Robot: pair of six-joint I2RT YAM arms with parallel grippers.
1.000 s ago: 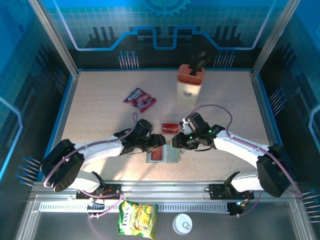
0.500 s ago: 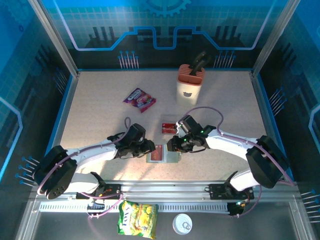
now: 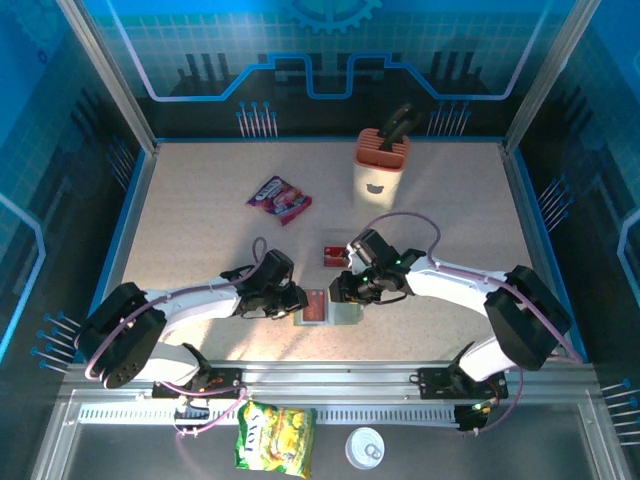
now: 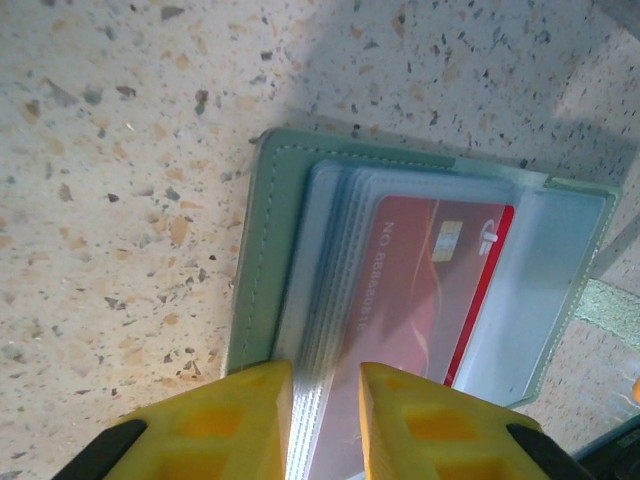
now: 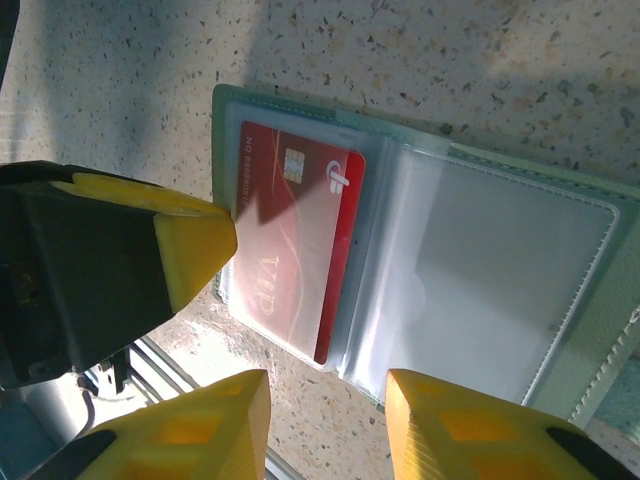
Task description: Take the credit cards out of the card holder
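The card holder (image 3: 345, 312) lies open on the table between my two grippers. Its grey-green edge (image 4: 255, 250) frames a stack of clear sleeves, and a red credit card (image 4: 420, 290) sits in the top sleeve. My left gripper (image 4: 325, 375) stands astride the near edge of that sleeve stack, jaws narrow but with a gap still showing. My right gripper (image 5: 327, 380) is open, hovering at the holder's (image 5: 520, 260) near edge beside the red card (image 5: 300, 230). A second red card (image 3: 335, 255) lies loose on the table behind the holder.
A beige knife block (image 3: 378, 170) stands at the back, and a purple-red snack packet (image 3: 279, 198) lies back left. A yellow-green packet (image 3: 275, 438) and a white lid (image 3: 365, 448) sit below the front rail. The left finger (image 5: 190, 250) reaches into the right wrist view.
The left gripper's jaws have narrowed and it has drawn back to the holder's left edge. The right gripper has shifted left over the holder, jaws unchanged.
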